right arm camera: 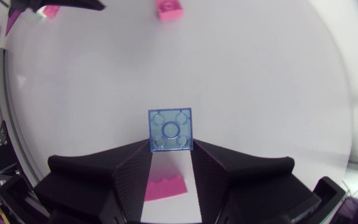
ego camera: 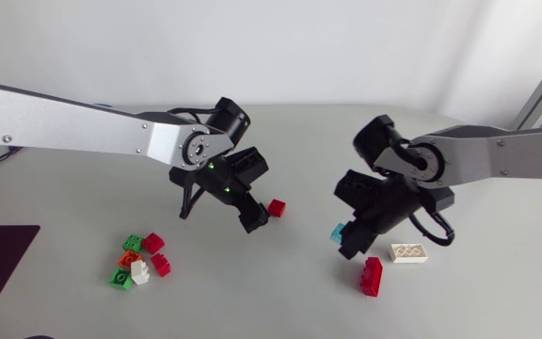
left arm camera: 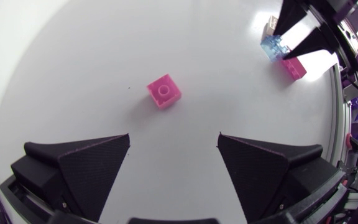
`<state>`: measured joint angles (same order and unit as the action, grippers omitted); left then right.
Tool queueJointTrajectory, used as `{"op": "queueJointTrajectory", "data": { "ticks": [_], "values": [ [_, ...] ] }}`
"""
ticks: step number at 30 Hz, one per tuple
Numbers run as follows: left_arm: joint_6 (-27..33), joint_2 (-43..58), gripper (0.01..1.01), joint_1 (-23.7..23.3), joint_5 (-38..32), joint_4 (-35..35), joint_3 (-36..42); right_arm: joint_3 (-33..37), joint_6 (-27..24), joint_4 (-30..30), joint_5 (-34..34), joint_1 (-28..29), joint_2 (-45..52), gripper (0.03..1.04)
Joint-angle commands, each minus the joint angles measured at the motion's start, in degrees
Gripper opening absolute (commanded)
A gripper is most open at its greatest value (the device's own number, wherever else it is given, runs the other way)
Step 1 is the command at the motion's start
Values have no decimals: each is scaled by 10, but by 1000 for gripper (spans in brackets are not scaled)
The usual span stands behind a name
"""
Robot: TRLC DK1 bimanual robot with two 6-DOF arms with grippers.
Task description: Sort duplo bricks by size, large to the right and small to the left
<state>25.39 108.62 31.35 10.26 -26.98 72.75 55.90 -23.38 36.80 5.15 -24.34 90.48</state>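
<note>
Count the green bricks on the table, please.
2. One green brick lies beside a red brick; the other lies beside a white brick, nearer the camera. Others may be hidden from view.

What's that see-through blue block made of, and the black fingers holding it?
The blue brick looks like glossy translucent plastic: an inner ring shows through. The fingers of the right gripper look matte black, finely textured, perhaps plastic or rubber.
</note>
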Motion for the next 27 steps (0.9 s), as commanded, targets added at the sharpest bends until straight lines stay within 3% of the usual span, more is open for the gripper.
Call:
{"op": "queueJointTrajectory", "data": {
  "ticks": [1,5,9,15,24,25,27],
  "values": [
    [-10,-15,985,-23,-5,-3,-10,32,2,15,5,-55,11,313],
    [-9,-38,985,-45,-5,-4,-28,74,10,26,7,-151,53,313],
    [-7,-66,985,-74,-9,1,-54,135,6,34,12,-208,120,313],
    [6,-106,985,-130,-9,4,-82,228,-11,38,29,-257,208,313],
    [6,-122,985,-140,-9,5,-96,402,-22,88,21,-297,327,334],
    [6,-122,985,-140,-9,5,-96,426,-16,98,16,-297,335,398],
    [6,-122,985,-139,-9,5,-93,456,-13,105,7,-295,341,805]
  ]
}}
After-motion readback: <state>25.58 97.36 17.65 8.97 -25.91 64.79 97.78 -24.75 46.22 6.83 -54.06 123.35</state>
